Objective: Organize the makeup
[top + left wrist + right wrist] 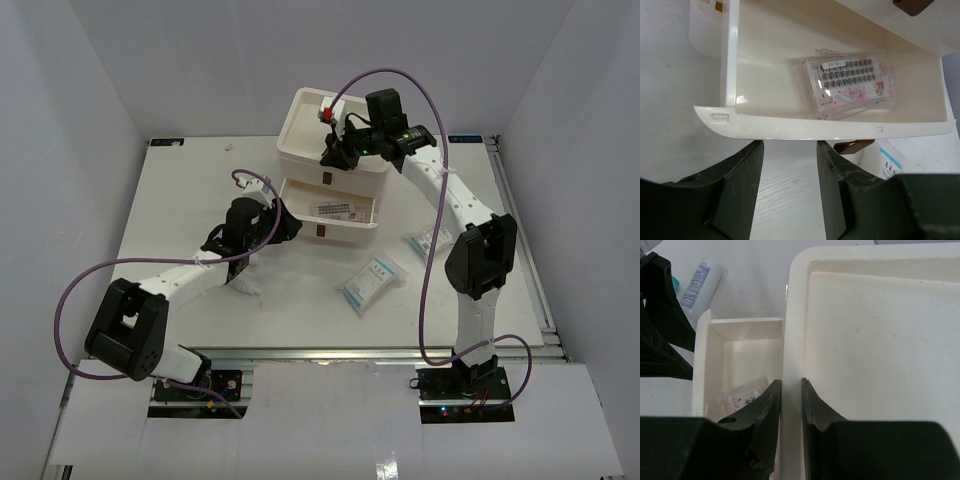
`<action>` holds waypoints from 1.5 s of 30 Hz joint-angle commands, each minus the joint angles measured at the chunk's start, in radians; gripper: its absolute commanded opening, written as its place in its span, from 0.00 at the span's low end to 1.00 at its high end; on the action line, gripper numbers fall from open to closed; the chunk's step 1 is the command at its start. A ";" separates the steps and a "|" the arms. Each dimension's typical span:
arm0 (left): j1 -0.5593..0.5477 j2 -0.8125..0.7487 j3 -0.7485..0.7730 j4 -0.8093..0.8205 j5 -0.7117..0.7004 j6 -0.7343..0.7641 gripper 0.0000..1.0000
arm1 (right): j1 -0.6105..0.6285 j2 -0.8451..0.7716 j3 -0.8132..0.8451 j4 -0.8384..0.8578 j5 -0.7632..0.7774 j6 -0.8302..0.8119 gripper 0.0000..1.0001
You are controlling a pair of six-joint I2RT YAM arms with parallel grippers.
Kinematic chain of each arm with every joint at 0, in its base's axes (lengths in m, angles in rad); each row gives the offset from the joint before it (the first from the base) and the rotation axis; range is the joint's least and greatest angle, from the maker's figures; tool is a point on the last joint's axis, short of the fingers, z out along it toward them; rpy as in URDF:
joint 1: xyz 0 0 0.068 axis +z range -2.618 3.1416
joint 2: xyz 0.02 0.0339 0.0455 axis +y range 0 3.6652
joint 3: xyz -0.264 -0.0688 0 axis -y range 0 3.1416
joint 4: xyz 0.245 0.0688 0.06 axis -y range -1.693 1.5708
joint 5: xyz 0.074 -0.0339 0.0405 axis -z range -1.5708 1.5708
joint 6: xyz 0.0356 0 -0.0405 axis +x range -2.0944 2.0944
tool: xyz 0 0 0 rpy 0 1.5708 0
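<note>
A clear packet of false lashes with a pink card (852, 85) lies in the pulled-out drawer (790, 131) of the cream box (330, 130); it also shows in the top view (337, 209) and the right wrist view (742, 396). My left gripper (790, 145) is open and empty, just in front of the drawer's front panel (290, 228). My right gripper (791, 382) is shut on the front rim of the box's top tray (792, 340); in the top view it is above the box front (333, 155). A white tube (697, 282) lies on the table by my left arm.
Two blue-and-white clear packets lie on the table, one in front of the drawer (373, 283) and one to its right (428, 240); one shows in the left wrist view (888, 160). A brown handle (852, 146) sits on the drawer front. White walls enclose the table.
</note>
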 commanded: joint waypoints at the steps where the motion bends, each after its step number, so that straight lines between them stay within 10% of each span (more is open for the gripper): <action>1: 0.004 0.004 0.022 0.069 -0.011 0.007 0.57 | 0.014 -0.085 -0.023 -0.104 -0.101 0.016 0.11; 30: 0.018 0.260 0.357 0.113 -0.017 0.101 0.55 | 0.024 -0.071 -0.033 -0.137 -0.060 -0.020 0.12; 45: 0.018 0.108 0.269 0.125 0.006 0.043 0.56 | 0.016 -0.054 0.011 -0.110 0.012 0.004 0.15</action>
